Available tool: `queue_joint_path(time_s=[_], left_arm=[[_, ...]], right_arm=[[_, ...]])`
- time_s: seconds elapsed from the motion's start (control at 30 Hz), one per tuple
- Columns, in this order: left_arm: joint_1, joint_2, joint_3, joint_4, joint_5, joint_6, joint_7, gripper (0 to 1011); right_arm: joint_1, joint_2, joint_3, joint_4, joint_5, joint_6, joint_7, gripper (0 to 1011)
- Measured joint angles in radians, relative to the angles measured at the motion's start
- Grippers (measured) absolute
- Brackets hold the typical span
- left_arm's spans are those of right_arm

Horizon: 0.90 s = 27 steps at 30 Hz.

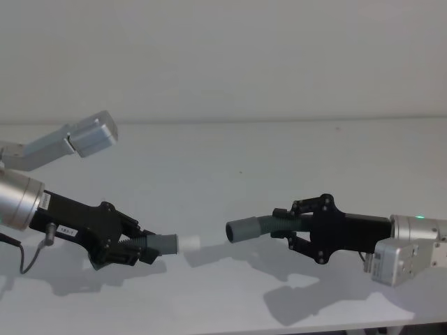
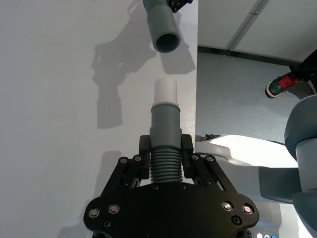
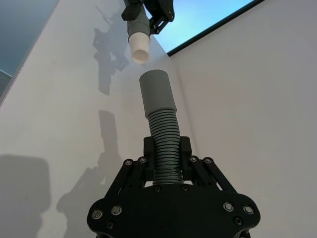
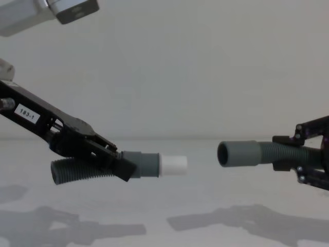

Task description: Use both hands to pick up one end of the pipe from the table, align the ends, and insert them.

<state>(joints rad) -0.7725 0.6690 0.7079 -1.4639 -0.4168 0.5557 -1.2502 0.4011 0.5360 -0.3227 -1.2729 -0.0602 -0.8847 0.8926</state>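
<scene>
Aloft, each end effector pinches one hose piece — cuffs facing, apart.

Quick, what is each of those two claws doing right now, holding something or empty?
Left gripper: shut on the hose piece with the white plug tip, held above the table.
Right gripper: shut on the hose piece with the hollow socket.
</scene>
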Motion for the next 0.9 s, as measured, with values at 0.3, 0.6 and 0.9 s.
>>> queue_joint_path(time_s=[0.3, 0.6, 0.9], left_arm=[[0.000, 0.000, 0.000, 0.000, 0.000, 0.000, 0.000, 327], [0.000, 0.000, 0.000, 0.000, 0.000, 0.000, 0.000, 327], [0.001, 0.000, 0.000, 0.000, -0.002, -0.002, 0.001, 327]], right_arm=[[0.007, -0.008, -0.005, 0.009, -0.023, 0.003, -0.018, 266], [0.012, -0.014, -0.013, 0.013, -0.035, 0.006, -0.032, 266], [0.016, -0.016, -0.017, 0.016, -0.042, 0.007, -0.039, 266]])
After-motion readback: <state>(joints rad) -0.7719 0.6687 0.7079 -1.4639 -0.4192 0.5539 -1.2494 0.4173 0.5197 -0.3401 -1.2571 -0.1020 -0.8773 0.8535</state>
